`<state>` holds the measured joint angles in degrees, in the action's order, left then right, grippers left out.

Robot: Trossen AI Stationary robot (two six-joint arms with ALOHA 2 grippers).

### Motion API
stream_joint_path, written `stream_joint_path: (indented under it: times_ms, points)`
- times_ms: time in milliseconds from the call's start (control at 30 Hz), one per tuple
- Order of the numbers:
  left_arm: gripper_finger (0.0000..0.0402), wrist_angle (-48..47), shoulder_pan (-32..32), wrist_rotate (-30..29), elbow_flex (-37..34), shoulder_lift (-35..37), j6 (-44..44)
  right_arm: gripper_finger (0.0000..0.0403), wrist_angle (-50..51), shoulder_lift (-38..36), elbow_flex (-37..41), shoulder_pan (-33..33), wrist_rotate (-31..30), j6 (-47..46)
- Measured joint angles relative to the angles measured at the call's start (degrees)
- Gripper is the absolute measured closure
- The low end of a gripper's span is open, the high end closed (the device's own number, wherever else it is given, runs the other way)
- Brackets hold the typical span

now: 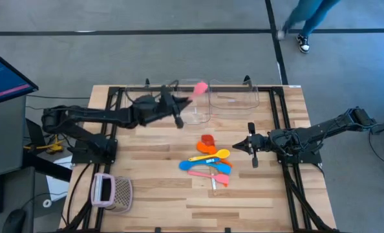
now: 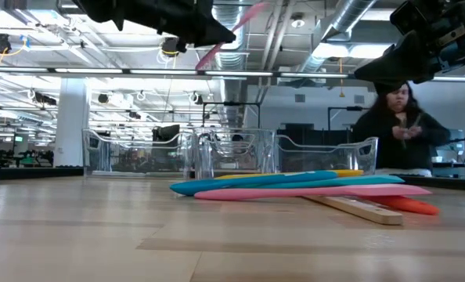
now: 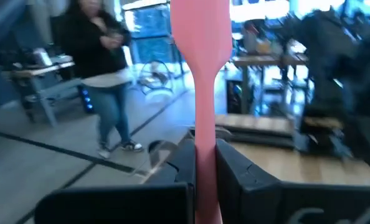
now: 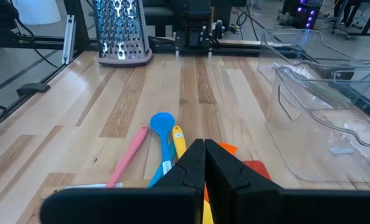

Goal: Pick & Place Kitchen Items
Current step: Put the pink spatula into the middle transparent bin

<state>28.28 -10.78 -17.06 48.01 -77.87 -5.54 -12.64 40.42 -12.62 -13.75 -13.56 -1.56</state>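
My left gripper is raised over the middle clear bin at the table's far side and is shut on a pink utensil. In the low view this utensil slants up, high above the table. The other kitchen items lie flat in a pile mid-table: a red spatula, a yellow spoon, a blue spoon, pink and orange ones. My right gripper hovers shut just right of the pile, its fingers pointing at it. My left gripper pinches the pink utensil's slim handle between its two fingers. The handle runs forward along the fingers and its broad head sticks out ahead. The utensil is lifted clear of the table and tilts upward.
A clear bin stands on each side of the middle one, along the far edge. A metal box grater with a pinkish rim sits near the table's front left corner. A person stands in the room beyond the table. Bare wood lies between the pile and the near edge.
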Motion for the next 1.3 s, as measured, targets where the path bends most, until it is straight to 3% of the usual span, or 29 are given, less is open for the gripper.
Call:
stream_joint_path:
  times_ms: [233, 367, 700, 933, 1300]
  points:
    - [0.0394, 0.07, -6.36, -1.41, 1.34, -3.64, 10.47, 0.0403, -0.04, 0.0, 0.0, 0.01, 0.0, 0.02]
    - [0.0394, -0.42, -7.25, -1.45, 5.79, -9.24, 10.76, 0.0403, -0.04, 0.0, 0.0, 0.01, 0.0, 0.02]
    - [0.0394, -21.17, -10.19, -1.26, 19.37, -19.63, 16.86, 0.0403, 0.16, 0.01, 0.0, 0.01, 0.0, 0.02]
    - [0.0394, -24.71, -12.74, -1.18, 19.82, -22.98, 25.48, 0.0403, 0.42, 0.02, 0.0, 0.01, -0.01, 0.02]
    - [0.0394, -25.81, -13.8, 0.87, 19.8, -27.43, 28.74, 0.0403, 0.63, 0.05, 0.02, 0.01, -0.02, 0.48]
